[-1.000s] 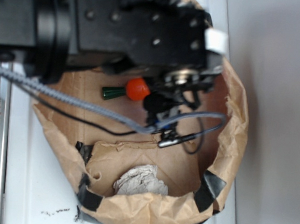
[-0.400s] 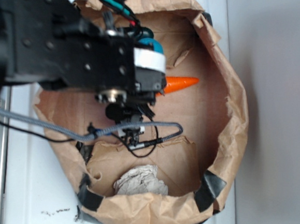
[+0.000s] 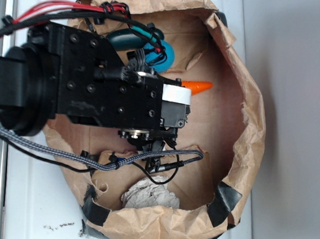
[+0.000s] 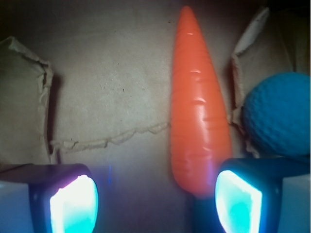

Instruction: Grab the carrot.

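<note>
Your tool [image 4: 155, 201] spread wide, nothing pinched, carrot [image 4: 198, 111] lying on brown paper bag floor [image 4: 112, 87] beside right finger [image 4: 238, 204], blue ball [image 4: 279, 114] just right of carrot.

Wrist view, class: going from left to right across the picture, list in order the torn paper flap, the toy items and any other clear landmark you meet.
Torn paper flap → carrot → blue ball.
</note>
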Robot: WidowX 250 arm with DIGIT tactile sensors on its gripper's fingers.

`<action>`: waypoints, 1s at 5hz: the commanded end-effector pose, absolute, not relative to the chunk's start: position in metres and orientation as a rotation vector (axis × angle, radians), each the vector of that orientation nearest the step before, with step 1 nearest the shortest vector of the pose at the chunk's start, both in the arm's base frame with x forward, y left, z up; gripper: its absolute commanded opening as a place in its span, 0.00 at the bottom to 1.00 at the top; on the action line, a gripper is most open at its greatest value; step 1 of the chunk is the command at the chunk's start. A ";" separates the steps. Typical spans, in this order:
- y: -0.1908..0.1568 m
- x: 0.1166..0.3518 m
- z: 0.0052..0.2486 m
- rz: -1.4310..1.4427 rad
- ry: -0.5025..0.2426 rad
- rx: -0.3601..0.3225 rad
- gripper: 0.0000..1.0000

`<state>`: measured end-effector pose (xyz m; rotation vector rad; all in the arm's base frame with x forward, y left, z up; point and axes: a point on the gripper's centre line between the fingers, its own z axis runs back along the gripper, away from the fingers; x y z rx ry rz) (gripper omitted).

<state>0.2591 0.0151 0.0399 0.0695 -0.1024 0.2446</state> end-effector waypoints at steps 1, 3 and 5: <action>0.016 0.263 0.037 0.241 -0.179 0.101 1.00; 0.036 0.246 0.084 0.231 -0.139 -0.034 1.00; 0.054 0.247 0.075 0.276 -0.149 -0.013 1.00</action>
